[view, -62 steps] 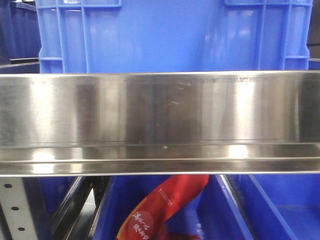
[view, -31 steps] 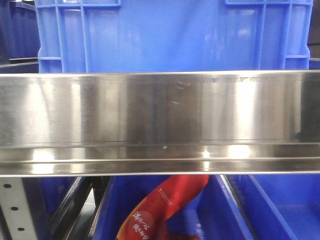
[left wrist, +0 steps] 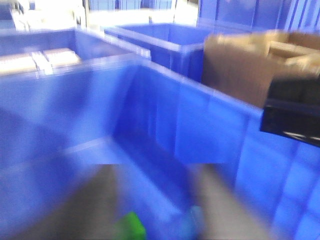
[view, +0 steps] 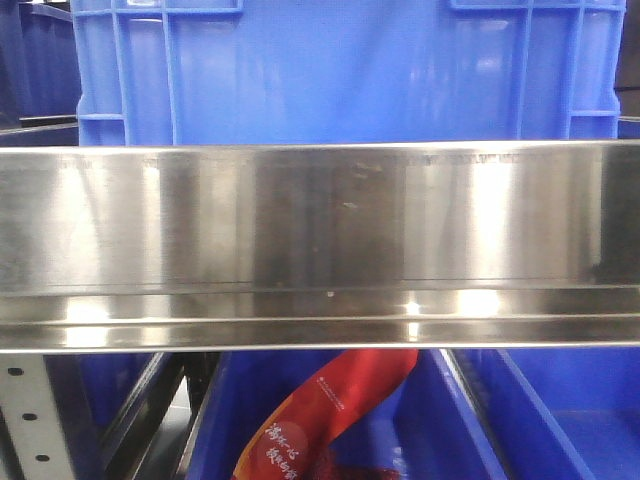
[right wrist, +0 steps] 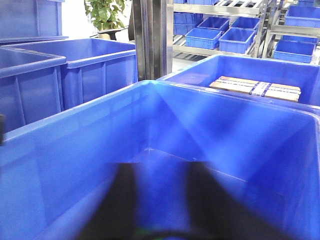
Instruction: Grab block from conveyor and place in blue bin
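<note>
Left wrist view is smearing hard, so the left gripper [left wrist: 150, 210] is moving fast over the open blue bin [left wrist: 210, 125]. The block [left wrist: 132, 227] is showing as a bright green blob between the two blurred fingers [left wrist: 95, 205], low in frame, apparently not pinched, though exact contact is too blurred to confirm. Judging from that: the left gripper isn't holding the block. Cardboard box [left wrist: 250, 60] is sitting beyond the bin's far wall.

Right gripper [right wrist: 160, 200] is hanging over another blue tub [right wrist: 75, 150], fingers apart, something green visible low between them.

Front view is showing only the steel rail [view: 320, 240], a blue crate [view: 340, 70] and a red bag [view: 330, 410]. Versus the earlier frames, essentially nothing is changing there; only faint reflection shifts on the steel. The conveyor belt itself isn't showing in any view.
</note>
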